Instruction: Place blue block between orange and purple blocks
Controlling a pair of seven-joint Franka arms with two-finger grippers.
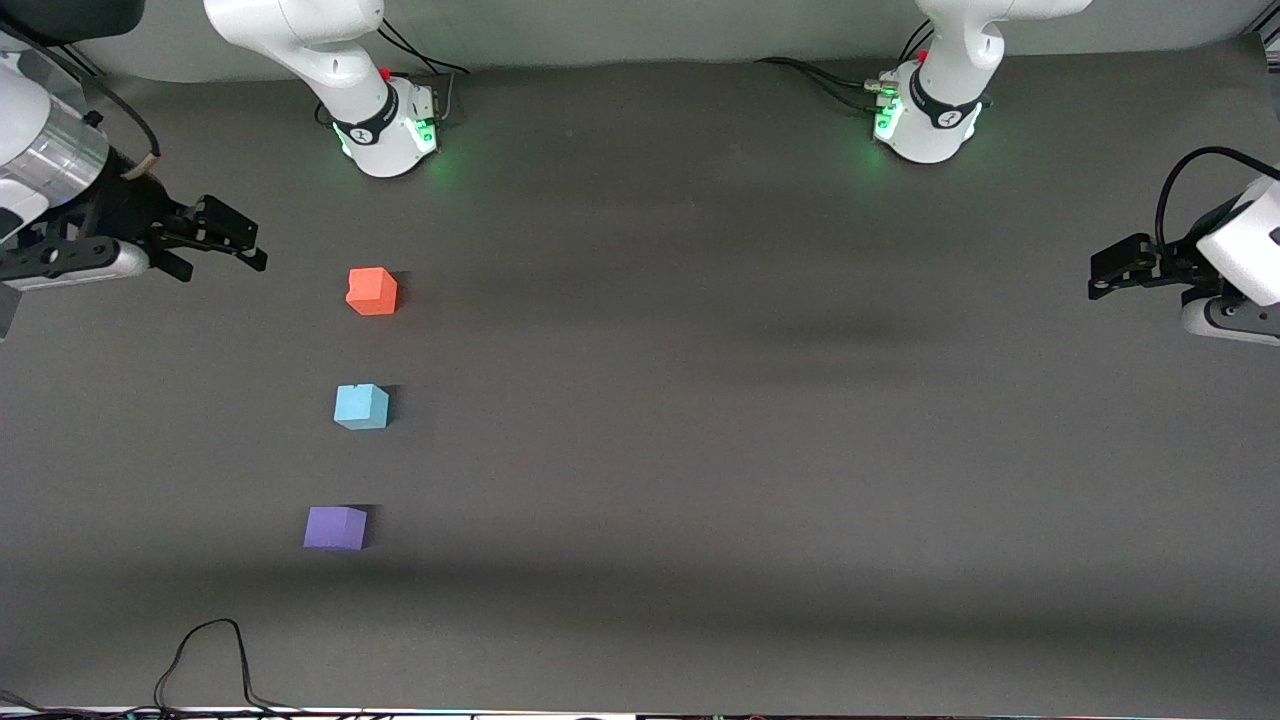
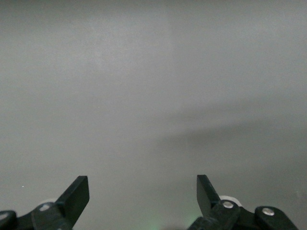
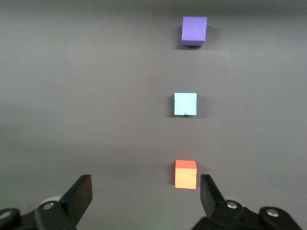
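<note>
Three small cubes stand in a line toward the right arm's end of the table. The orange block (image 1: 372,291) is farthest from the front camera, the blue block (image 1: 361,406) sits in the middle, and the purple block (image 1: 335,528) is nearest. All three show in the right wrist view: orange (image 3: 185,174), blue (image 3: 185,104), purple (image 3: 194,30). My right gripper (image 1: 240,240) is open and empty, up at the right arm's end of the table, apart from the orange block. My left gripper (image 1: 1100,275) is open and empty at the left arm's end, seeing only bare mat.
The dark mat (image 1: 700,400) covers the table. The two arm bases (image 1: 385,130) (image 1: 925,125) stand along the edge farthest from the front camera. A black cable (image 1: 210,660) lies at the edge nearest the front camera.
</note>
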